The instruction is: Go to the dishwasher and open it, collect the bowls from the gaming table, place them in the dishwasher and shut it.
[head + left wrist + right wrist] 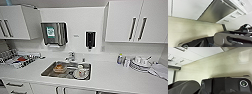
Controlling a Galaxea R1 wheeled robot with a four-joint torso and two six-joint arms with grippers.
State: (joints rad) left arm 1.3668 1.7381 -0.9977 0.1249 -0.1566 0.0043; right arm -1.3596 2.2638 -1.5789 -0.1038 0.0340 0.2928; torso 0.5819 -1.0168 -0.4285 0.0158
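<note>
Before the worktop [112,75] and sink [67,70] I idle; dishwasher [218,11] front closed beside left wrist; pincer states I cannot tell; risk: arm clipping its door.

White counter [112,77], steel sink [47,72], white wall cabinets [125,21], pale floor [186,28].

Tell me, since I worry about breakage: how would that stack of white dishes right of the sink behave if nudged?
The stacked white dishes look like glazed ceramic, so probably heavy and breakable. Cups seem to sit loosely on top and might topple first. The smooth white counter would likely let the stack slide rather than tip.
</note>
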